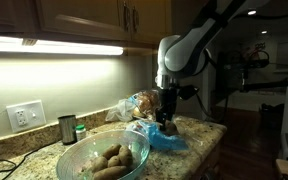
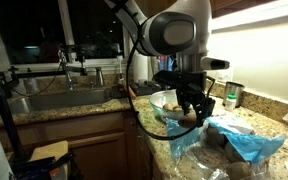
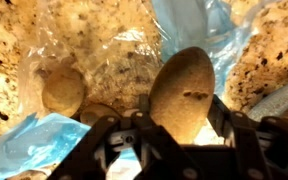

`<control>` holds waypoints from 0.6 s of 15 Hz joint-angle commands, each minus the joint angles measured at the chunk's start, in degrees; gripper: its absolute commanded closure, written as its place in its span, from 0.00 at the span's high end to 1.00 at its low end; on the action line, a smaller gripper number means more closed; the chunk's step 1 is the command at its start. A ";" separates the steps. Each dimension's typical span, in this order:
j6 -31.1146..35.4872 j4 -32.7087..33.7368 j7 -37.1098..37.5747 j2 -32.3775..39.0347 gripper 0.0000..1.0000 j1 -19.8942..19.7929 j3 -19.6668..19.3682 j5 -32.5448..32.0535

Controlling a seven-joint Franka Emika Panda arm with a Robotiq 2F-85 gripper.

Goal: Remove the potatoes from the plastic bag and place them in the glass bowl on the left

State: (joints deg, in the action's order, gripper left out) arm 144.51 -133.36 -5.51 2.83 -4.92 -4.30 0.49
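Observation:
My gripper [image 3: 181,116] is shut on a light-brown oval potato [image 3: 182,88], which stands upright between the black fingers in the wrist view. Below it lies the crumpled blue plastic bag [image 3: 196,25] on the counter. Another brown lump [image 3: 62,90] lies to the left under clear film. In both exterior views the gripper [image 1: 167,120] [image 2: 191,108] hangs just above the blue bag [image 1: 166,139] [image 2: 248,146]. The glass bowl [image 1: 68,155] [image 2: 162,99] stands beside it. The bowl holds several potatoes [image 1: 110,160].
A clear printed bag with brown lumps [image 1: 139,103] lies behind the blue bag. A dark metal cup [image 1: 67,128] [image 2: 231,97] stands by the wall near an outlet [image 1: 26,115]. A sink [image 2: 54,100] lies beyond the bowl. The counter's edge [image 1: 209,150] is close.

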 commanded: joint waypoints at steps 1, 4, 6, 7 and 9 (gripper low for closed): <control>-1.82 -0.81 1.20 -4.19 0.33 1.00 0.81 -1.23; -1.98 1.11 0.69 -3.50 0.33 1.76 1.84 -1.67; -2.32 3.37 -0.04 -2.22 0.33 2.47 2.62 -1.26; -2.51 4.41 -0.33 -1.68 0.33 2.82 3.01 -1.37; -3.03 6.88 -1.00 -0.20 0.33 3.45 3.72 -1.58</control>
State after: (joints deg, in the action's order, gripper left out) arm 143.99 -130.02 -5.80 1.40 -2.39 -1.02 0.11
